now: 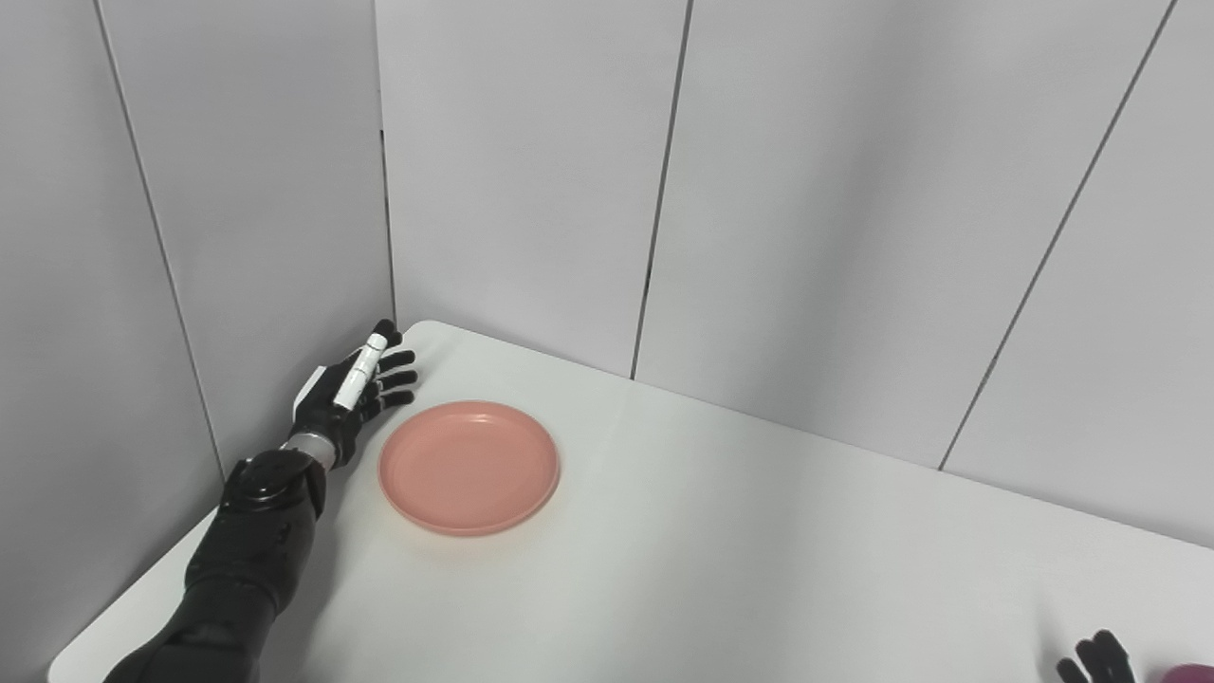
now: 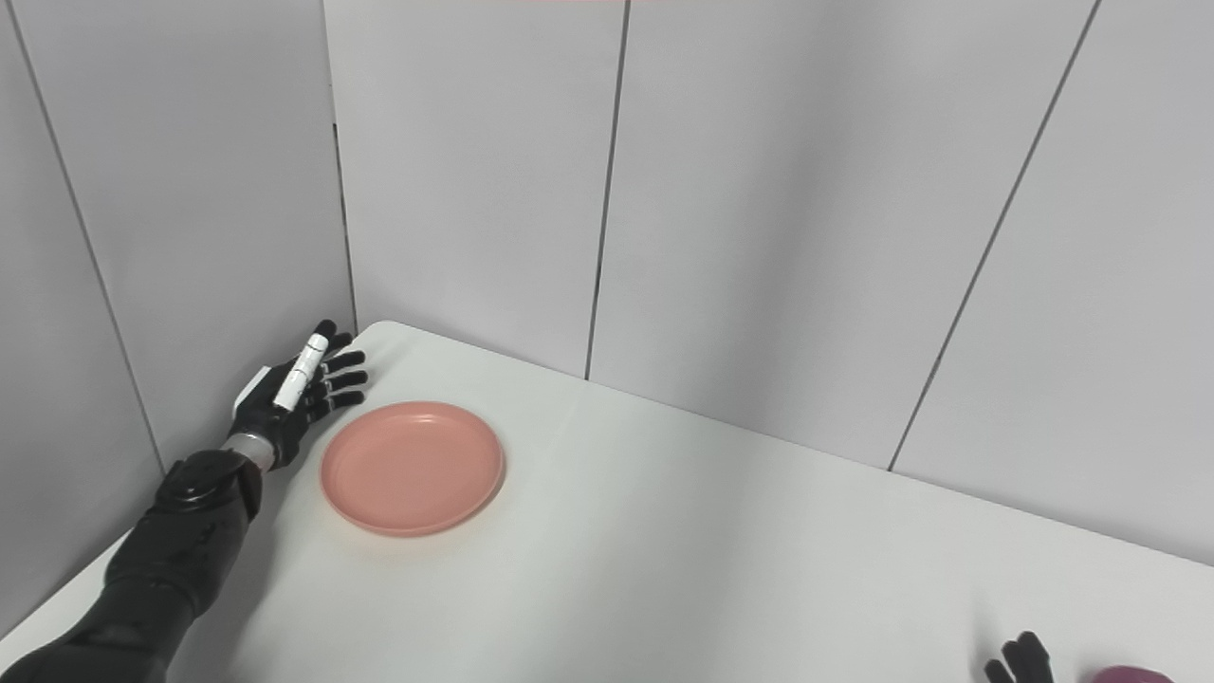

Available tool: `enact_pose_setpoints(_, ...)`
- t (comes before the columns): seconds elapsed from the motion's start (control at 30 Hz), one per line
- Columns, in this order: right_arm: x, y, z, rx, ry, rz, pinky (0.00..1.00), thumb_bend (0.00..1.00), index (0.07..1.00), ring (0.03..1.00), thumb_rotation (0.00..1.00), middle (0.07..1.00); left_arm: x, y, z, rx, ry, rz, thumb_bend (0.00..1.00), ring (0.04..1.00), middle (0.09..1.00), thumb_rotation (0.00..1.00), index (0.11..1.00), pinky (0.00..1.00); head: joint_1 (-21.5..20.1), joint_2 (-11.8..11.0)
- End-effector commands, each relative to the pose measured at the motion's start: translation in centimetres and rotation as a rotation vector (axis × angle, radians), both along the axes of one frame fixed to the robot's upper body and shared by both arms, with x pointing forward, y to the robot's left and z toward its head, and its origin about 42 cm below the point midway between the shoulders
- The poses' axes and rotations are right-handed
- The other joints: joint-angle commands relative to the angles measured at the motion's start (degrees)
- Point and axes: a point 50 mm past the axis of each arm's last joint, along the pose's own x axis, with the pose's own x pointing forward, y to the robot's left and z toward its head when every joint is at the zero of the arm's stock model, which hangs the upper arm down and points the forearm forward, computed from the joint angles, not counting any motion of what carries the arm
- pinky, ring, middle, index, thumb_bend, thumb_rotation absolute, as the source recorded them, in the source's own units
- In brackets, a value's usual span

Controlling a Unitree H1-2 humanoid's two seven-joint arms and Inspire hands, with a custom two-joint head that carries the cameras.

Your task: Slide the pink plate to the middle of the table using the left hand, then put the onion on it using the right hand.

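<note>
Pink plate (image 1: pixel 469 467) sat left of centre, left hand (image 1: pixel 355 391) open and empty just beside its upper-left rim; push low on that rim, slowly.

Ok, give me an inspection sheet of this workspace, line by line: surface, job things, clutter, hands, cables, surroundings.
Surface: white table, set into a corner; no spills seen.
Job's things: pink plate flat on the table near the far left corner, nothing on it. A purple thing shows at the bottom right edge, mostly cut off; cannot tell if it is the onion.
Clutter: nothing seen.
Hands: left hand open, fingers spread, beside the plate's left rim and not gripping it; contact cannot be told. Right hand only fingertips in view at the bottom edge, state cannot be told.
Cables: nothing seen.
Surroundings: grey wall panels behind and to the left of the table.
</note>
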Motion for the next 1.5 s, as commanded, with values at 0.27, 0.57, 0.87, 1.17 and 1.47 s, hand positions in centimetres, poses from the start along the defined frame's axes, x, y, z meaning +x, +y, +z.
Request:
enact_pose_setpoints(0.27, -4.8, -0.1, -5.5, 0.047, 0.202, -0.040, 1.00, 0.95, 1.000, 1.000, 1.00, 1.000, 0.3, -3.9, 1.2, -0.024, -0.077, -0.123, 0.88, 0.800, 0.817, 0.85, 0.846, 0.73, -0.4, 0.8)
enact_pose_setpoints(0.57, -4.9, 0.3, -5.3, 0.061, 0.206, -0.045, 1.00, 0.93, 1.000, 1.000, 1.00, 1.000, -0.3, -6.7, 1.0, -0.057, -0.086, -0.179, 0.89, 0.804, 0.820, 0.83, 0.822, 0.75, -1.4, 1.5)
enact_pose_setpoints(0.87, -5.0, 0.9, -4.8, 0.060, 0.201, -0.044, 1.00, 0.97, 1.000, 1.000, 1.00, 1.000, -1.1, -9.1, 1.4, -0.118, -0.100, -0.264, 0.85, 0.855, 0.872, 0.88, 0.895, 0.81, -2.4, 2.0)
enact_pose_setpoints(1.17, -5.1, 1.3, -4.6, 0.052, 0.198, -0.042, 1.00, 1.00, 0.988, 0.994, 1.00, 0.989, -2.0, -11.6, 1.4, -0.106, -0.107, -0.341, 0.89, 0.816, 0.835, 0.88, 0.863, 0.75, -3.7, 2.9)
enact_pose_setpoints(1.47, -5.2, 2.0, -4.1, 0.031, 0.193, -0.034, 1.00, 1.00, 0.990, 1.000, 1.00, 1.000, -1.3, -15.6, 2.0, -0.174, -0.115, -0.366, 0.87, 0.782, 0.806, 0.87, 0.831, 0.70, -5.6, 4.1)
